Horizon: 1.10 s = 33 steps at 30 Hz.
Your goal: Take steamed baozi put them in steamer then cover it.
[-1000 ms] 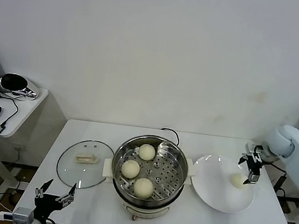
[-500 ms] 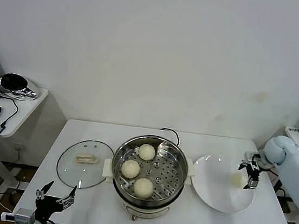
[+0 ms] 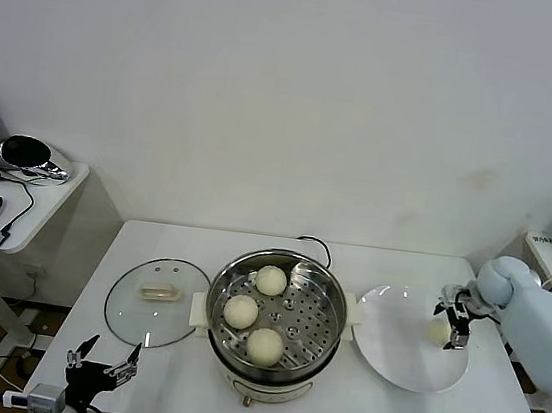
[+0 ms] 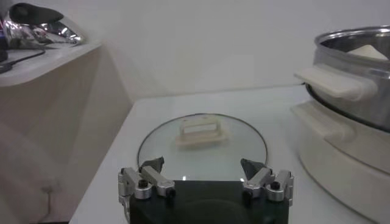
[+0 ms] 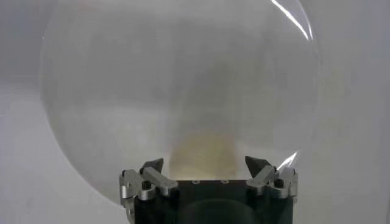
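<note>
The steamer (image 3: 328, 319) stands mid-table with three steamed baozi (image 3: 271, 280) on its perforated tray. The fourth baozi (image 3: 437, 330) lies on the right part of a white plate (image 3: 392, 327). My right gripper (image 3: 451, 324) is open and low over that baozi; in the right wrist view the baozi (image 5: 204, 152) sits between the spread fingertips of the gripper (image 5: 204, 165), above the plate (image 5: 152, 79). The cover (image 3: 137, 312) lies flat left of the steamer, handle (image 3: 161, 293) up. My left gripper (image 3: 101, 356) is open and empty over the table's front left corner, facing the cover (image 4: 201, 152).
The steamer's side handle (image 4: 332, 82) and white base (image 4: 341, 152) show near the cover in the left wrist view. A side table (image 3: 45, 198) with a mouse and a shiny pan stands at far left. The black cord (image 3: 317, 244) runs behind the steamer.
My right gripper has moved down and slightly left, closer around the baozi on the plate, and the right arm has swung in. The left gripper has hardly moved.
</note>
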{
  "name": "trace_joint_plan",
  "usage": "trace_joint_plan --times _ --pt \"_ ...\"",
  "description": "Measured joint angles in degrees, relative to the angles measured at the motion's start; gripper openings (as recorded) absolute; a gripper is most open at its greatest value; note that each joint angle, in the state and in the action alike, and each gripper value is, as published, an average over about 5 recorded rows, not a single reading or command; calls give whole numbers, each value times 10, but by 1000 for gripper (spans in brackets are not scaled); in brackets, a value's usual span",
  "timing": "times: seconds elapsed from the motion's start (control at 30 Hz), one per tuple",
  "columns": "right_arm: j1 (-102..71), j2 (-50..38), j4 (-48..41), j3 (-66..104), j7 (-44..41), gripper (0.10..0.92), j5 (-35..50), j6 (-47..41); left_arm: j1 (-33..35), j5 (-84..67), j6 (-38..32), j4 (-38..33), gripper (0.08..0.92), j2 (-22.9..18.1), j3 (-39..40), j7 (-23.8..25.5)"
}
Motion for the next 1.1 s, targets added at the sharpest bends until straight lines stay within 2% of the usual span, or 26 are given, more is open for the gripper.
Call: trace_joint_plan --times 0.3,0.57,0.7,1.1 --pt "2 4 -9 2 6 814 -4 0 -2 1 -1 6 823 0 0 0" --pt "-1 0 -6 3 8 635 -1 -5 -3 2 -2 8 823 0 1 -1" --pt "-2 -6 2 -1 10 610 8 -15 -3 2 -2 8 823 0 2 -1" --pt "75 -62 100 -88 -4 585 129 -94 -10 12 -9 1 823 1 -1 -6"
